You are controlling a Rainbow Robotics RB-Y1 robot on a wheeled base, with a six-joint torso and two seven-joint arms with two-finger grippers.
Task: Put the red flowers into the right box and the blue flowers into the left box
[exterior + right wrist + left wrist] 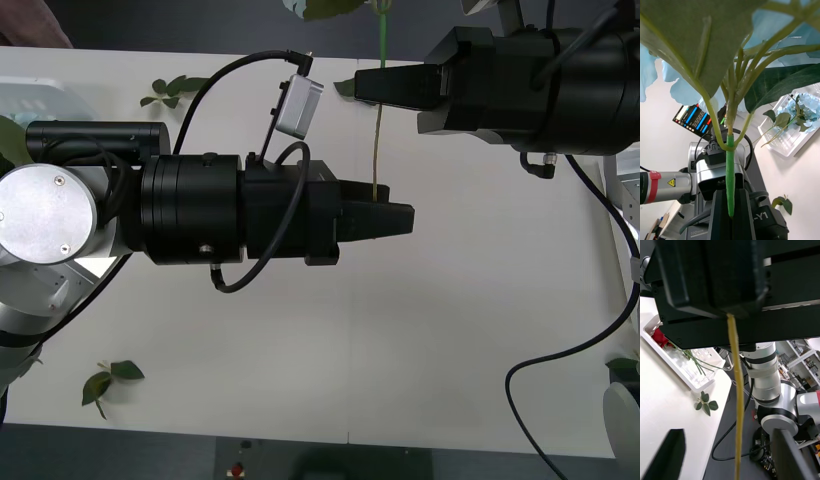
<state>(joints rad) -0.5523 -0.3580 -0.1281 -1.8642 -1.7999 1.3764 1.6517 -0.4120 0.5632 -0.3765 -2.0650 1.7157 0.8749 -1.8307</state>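
Observation:
A blue flower with big green leaves hangs from its long stem, and my right gripper is shut on that stem above the table's far middle. Below it my left gripper stands open, with the stem's lower end passing between its two black fingers without touching them. The left box, a translucent tray, holds more blue flowers. In the right box lie red flowers with their thin green stems.
Loose leaf sprigs lie on the white table at the far left and the near left. Another sprig sits beside the right box near the table's edge. Black cables trail from both arms.

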